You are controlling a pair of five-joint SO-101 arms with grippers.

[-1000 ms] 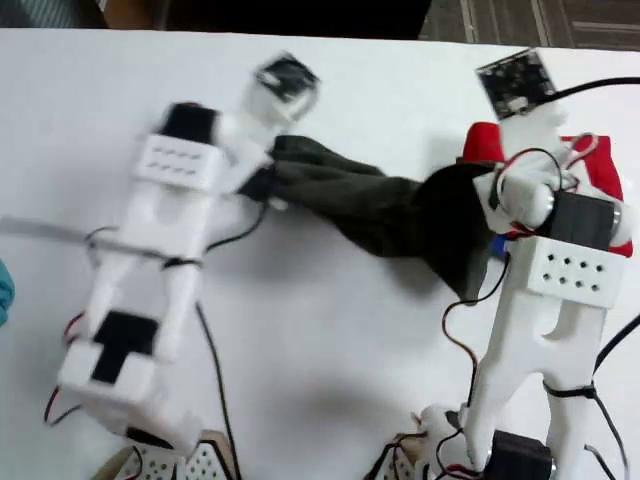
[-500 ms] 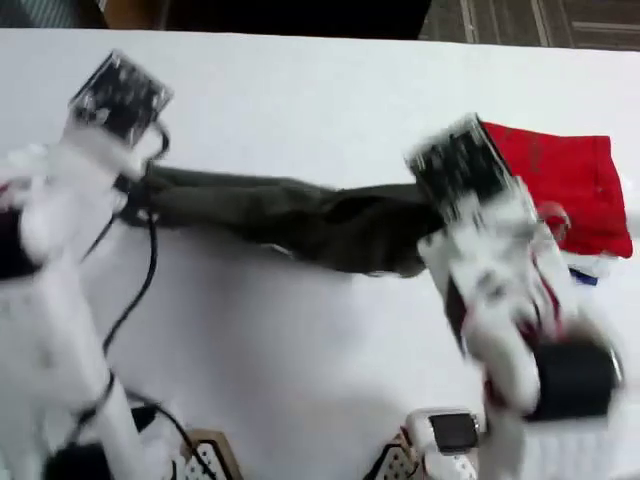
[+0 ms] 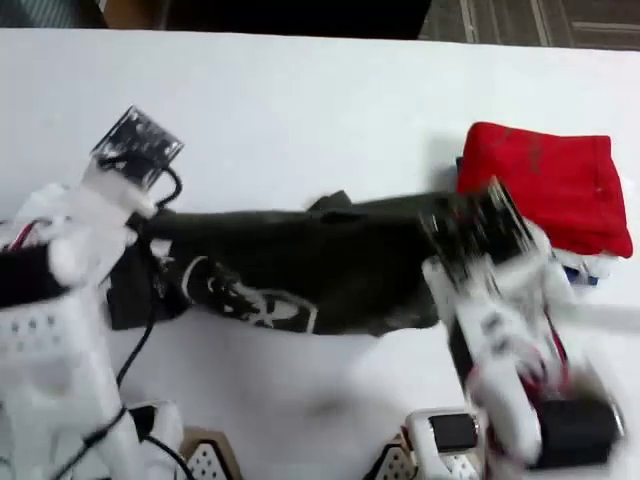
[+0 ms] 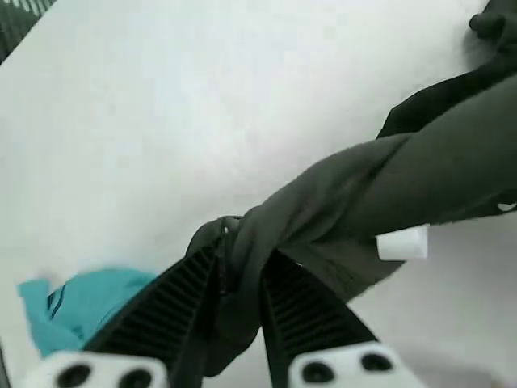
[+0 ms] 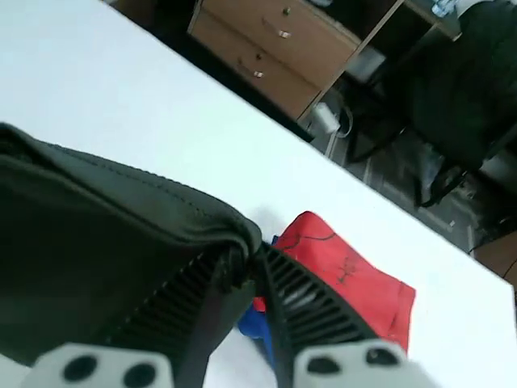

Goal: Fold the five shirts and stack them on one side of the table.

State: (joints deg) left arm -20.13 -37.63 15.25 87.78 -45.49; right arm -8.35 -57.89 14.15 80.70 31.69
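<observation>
Since half a second ago the dark shirt [image 3: 320, 265] has opened up from a twisted rope into a wide sheet and come down closer to the near edge, and both arms have shifted nearer with it. Its long axis runs left to right across the table [image 3: 330, 90], stretched between the two arms. It's dark olive-black, and a white print [image 3: 245, 295] shows on the left half.

The left gripper [image 4: 238, 259] is pinched tight on the bunched left end. The right gripper [image 5: 246, 259] is clamped on a folded edge at the right end.

Far right, a folded red shirt [image 3: 545, 185] sits on a blue shirt [image 3: 585, 278], just past the dark one. A teal cloth [image 4: 73, 303] lies off to the left.
</observation>
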